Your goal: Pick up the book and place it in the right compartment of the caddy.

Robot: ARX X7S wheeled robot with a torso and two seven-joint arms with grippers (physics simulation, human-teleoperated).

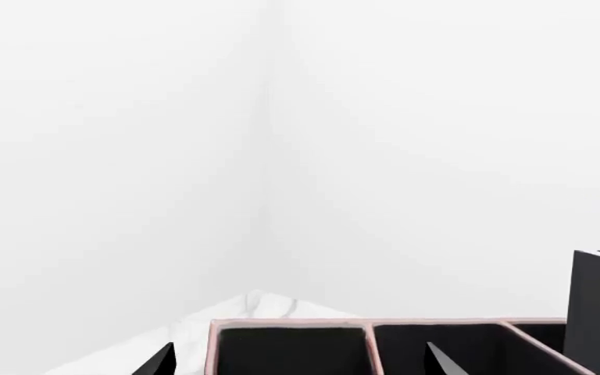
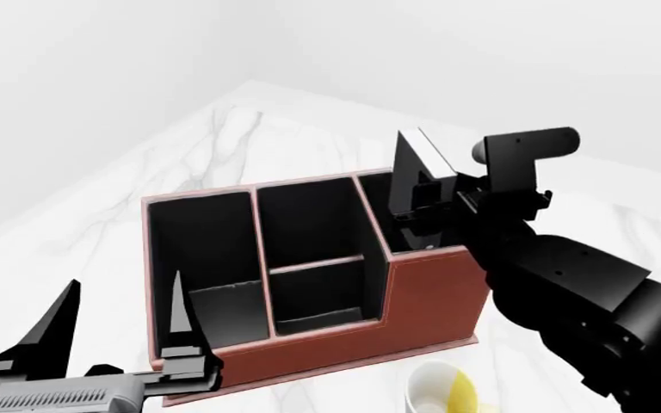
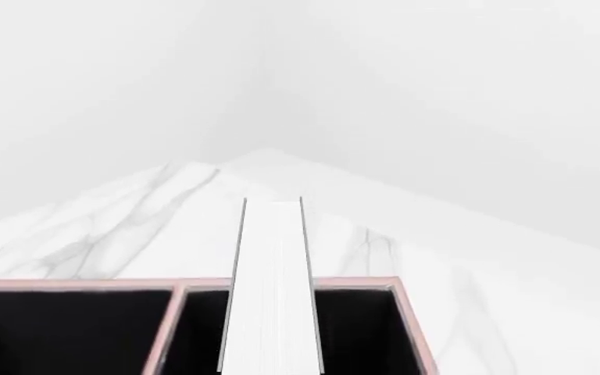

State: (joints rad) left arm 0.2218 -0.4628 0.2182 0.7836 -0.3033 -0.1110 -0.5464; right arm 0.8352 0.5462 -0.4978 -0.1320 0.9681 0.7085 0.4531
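Head view shows the marble table (image 2: 238, 129) bearing the caddy (image 2: 423, 297); above its right compartment (image 2: 379, 200) the right gripper (image 2: 423, 205) is clamped on the upright book (image 2: 413, 163), its lower end inside that section; the left gripper (image 2: 118, 323) hovers near the caddy's front, jaws apart

White marble tabletop (image 2: 101, 215) with faint grey veins, far corner (image 3: 266, 152) pointing away. Plain white walls (image 1: 123, 141) behind, meeting in vertical corner seam (image 1: 269, 156). Soft, even light, weak shadows.
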